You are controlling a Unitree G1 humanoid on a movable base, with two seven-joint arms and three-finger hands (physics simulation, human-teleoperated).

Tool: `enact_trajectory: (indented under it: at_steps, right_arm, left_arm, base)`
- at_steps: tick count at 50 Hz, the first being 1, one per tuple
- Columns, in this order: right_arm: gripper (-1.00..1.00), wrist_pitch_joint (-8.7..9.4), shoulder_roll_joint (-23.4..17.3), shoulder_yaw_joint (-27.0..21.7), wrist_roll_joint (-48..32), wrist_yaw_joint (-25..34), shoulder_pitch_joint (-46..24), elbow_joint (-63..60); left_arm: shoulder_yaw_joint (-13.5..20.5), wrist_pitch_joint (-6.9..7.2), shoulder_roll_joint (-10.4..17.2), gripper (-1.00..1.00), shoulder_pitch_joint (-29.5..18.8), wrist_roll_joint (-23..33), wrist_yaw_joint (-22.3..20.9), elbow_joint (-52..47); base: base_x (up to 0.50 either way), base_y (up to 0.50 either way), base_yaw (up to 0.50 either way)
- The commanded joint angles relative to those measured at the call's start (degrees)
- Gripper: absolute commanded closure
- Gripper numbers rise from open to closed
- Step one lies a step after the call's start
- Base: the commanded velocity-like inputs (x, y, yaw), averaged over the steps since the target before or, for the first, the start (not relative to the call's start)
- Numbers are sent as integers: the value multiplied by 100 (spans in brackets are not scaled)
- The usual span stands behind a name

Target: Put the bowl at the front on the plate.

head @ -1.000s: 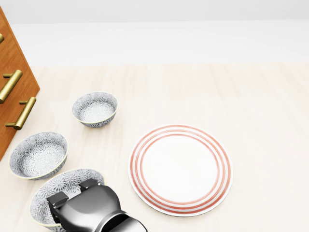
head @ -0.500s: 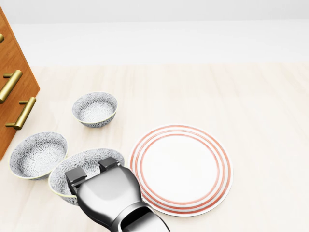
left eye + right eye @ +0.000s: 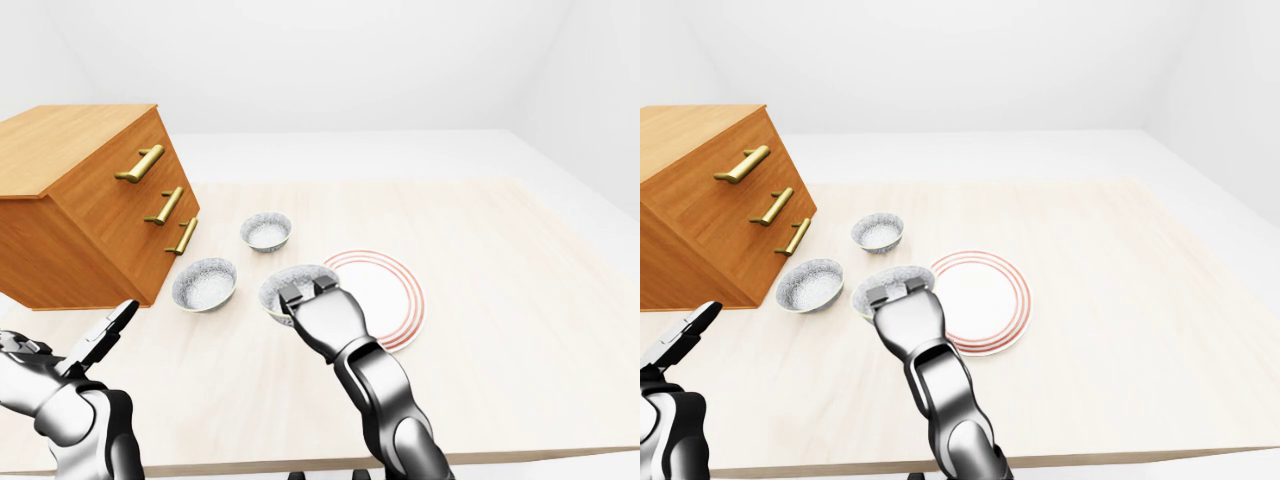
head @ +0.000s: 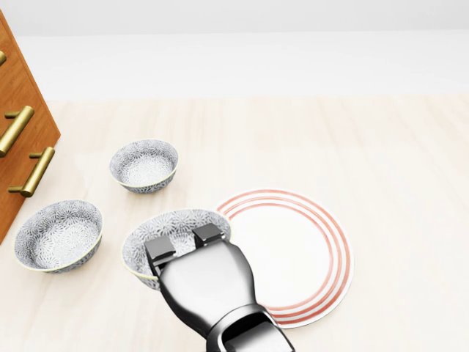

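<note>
Now my right hand point(image 4: 183, 244) is closed on the near rim of the bowl point(image 4: 172, 222), with two fingers point(image 4: 207, 235) hooked over its edge, and the far right side of the bowl overlaps the left edge of the plate point(image 4: 311, 249), which lies mostly to the right of this hand. To the left of the hand, apart from it, are a second bowl point(image 4: 58, 235) and a third bowl point(image 4: 144, 165) beside the wooden drawers point(image 3: 90, 200). My left hand point(image 3: 108, 333) is low at the left, well apart from the bowls, with fingers stretched out and holding nothing.
</note>
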Motion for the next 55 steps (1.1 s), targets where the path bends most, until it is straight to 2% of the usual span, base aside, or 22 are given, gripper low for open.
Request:
enact_trajectory:
  at_steps: [1,12,28,41,55]
  right_arm:
    - [100,0,-103,-301,123,0,-89,-119]
    - [100,0,-167,-765,213,0,-224,-127]
    - [100,0,-381,-1127,437,0,-182,-75]
    - [100,0,-450,-1527,532,0,-503,-19]
    - [100,0,-668,-1742,719,0,-198,-83]
  left_arm:
    - [-8,0,1,-100,23,-7,0,-17]
    - [34,0,-17,-100,19,0,0,-89]
    - [-8,0,24,-100,-4,-43,0,-2]
    - [32,0,6,-100,9,-57,0,-98]
    - [49,0,-3,-100,19,-52,0,-182]
  base:
    - [0,0,0]
    - [0,0,0]
    - [0,0,0]
    - [0,0,0]
    - [0,0,0]
